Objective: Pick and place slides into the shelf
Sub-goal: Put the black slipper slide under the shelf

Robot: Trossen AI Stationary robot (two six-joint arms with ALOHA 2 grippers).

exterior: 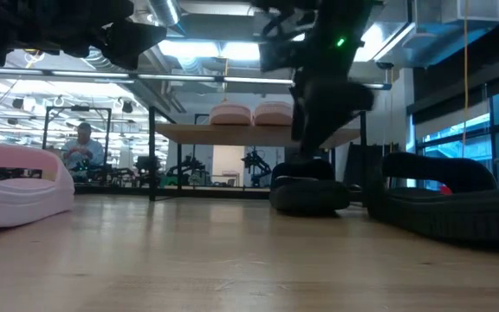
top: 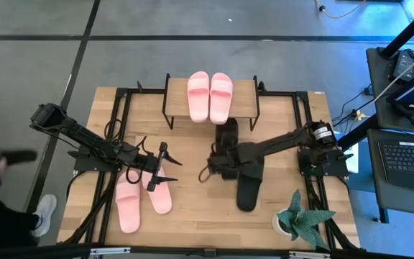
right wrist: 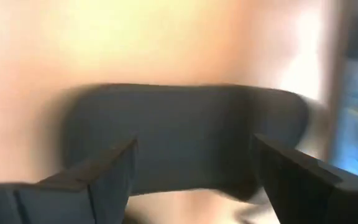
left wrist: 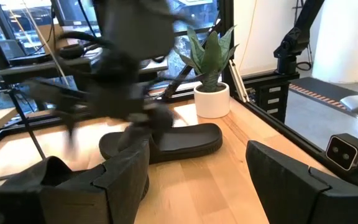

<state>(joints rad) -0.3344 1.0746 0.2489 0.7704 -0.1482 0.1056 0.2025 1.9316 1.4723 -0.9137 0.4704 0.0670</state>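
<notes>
So the shelf point(top: 244, 92) sits at the far edge of my table, a little rack with a light wood top board and thin black frame. Two pink slides point(top: 209, 96) are parked on top, side by side and touching, soles down. From the low view their rounded straps poke up over the board. One black slide point(top: 226, 134) lies on the tabletop just in front of the shelf, partly under my right arm. The other black one point(top: 249, 185) lies nearer the front edge, pointing the same way. Two more pink slides point(top: 141, 199) lie on my left, soles down, close together, the outer one nearer the front edge.
</notes>
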